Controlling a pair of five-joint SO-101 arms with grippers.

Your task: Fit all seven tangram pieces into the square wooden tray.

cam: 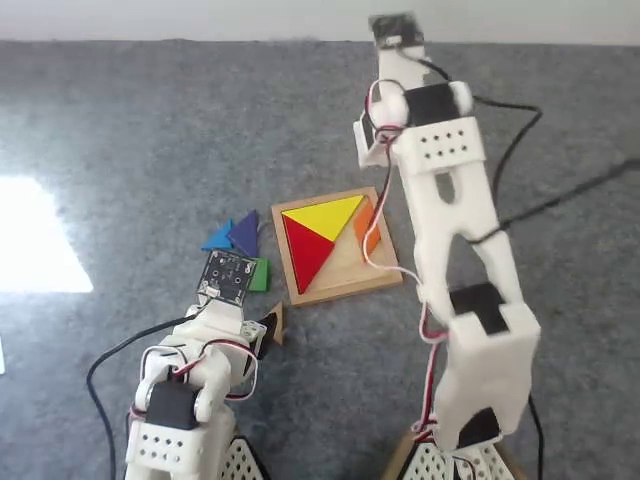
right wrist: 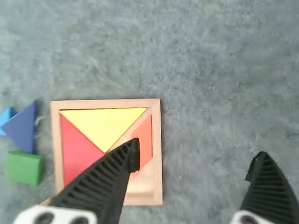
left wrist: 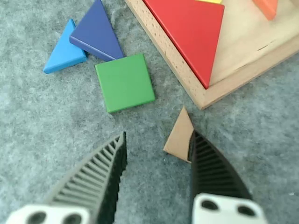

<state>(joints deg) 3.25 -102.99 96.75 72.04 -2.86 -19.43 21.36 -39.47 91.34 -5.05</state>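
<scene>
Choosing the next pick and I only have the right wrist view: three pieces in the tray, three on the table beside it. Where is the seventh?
Observer: A tan triangle lies on the table, just off the corner of the tray nearest the left arm.
Operator: Touching the tray?
Observer: No, a thin strip of table shows between them.
Operator: Left gripper anywhere near it?
Observer: Yes. The left gripper is open, and the triangle sits partly under its right jaw.
</scene>
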